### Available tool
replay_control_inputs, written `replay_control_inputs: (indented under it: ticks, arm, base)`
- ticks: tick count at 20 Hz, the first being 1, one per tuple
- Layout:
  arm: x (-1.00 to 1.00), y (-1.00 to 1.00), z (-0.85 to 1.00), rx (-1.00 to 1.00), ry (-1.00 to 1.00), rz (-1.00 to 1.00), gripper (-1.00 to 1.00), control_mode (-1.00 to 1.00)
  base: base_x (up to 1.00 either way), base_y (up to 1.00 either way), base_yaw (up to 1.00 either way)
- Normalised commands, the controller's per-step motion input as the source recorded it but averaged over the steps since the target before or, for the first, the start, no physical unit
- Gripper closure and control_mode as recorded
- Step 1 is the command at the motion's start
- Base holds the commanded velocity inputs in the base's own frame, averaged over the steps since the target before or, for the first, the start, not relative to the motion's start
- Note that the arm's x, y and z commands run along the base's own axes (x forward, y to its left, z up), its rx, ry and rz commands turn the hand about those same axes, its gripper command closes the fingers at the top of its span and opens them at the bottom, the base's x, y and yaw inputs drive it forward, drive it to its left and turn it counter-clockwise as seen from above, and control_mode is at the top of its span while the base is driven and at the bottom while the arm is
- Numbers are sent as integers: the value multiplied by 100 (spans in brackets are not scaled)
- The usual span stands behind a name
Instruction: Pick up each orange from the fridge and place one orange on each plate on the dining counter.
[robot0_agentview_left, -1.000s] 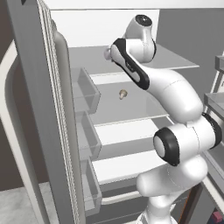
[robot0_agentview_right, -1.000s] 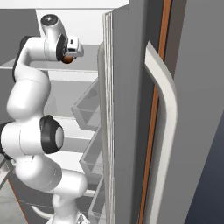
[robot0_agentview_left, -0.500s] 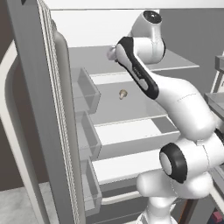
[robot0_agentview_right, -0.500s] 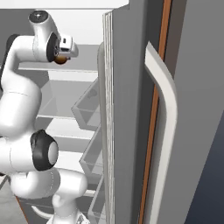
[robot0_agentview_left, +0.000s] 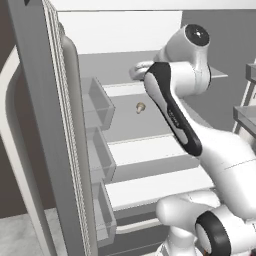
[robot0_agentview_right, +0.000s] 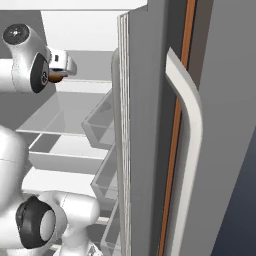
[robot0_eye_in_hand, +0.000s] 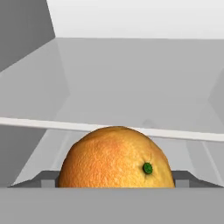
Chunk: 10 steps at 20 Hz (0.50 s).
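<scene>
My gripper (robot0_agentview_right: 56, 73) is shut on a bright orange (robot0_eye_in_hand: 114, 157), which bulges up between the two fingertips (robot0_eye_in_hand: 44, 177) in the hand view. In the right base view a sliver of the orange (robot0_agentview_right: 54, 77) peeks out under the white hand, in front of the upper shelf of the open fridge (robot0_agentview_right: 65, 115). In the left base view the hand (robot0_agentview_left: 140, 71) sits at upper-shelf height, half hidden behind my forearm. The plates and the dining counter are out of view.
A tiny tan lump (robot0_agentview_left: 141, 106) lies on a glass shelf of the fridge (robot0_agentview_left: 150, 150). The open door with clear bins (robot0_agentview_left: 97, 105) stands to the left. The other door (robot0_agentview_right: 135, 125) with a thick white handle (robot0_agentview_right: 187, 125) stands to the right.
The elbow has sunk lower and the hand, with the orange in it, has drawn slightly back from the upper shelf. The jaws have kept the same width.
</scene>
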Motion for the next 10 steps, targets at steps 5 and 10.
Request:
replay_control_inputs:
  ticks: [5, 10]
  arm:
    - [-100, 0, 29, 2, -1, 0, 100, -100]
    - [-100, 0, 2, 1, 0, 0, 100, -100]
  base:
    - [0, 0, 0]
    - [0, 0, 0]
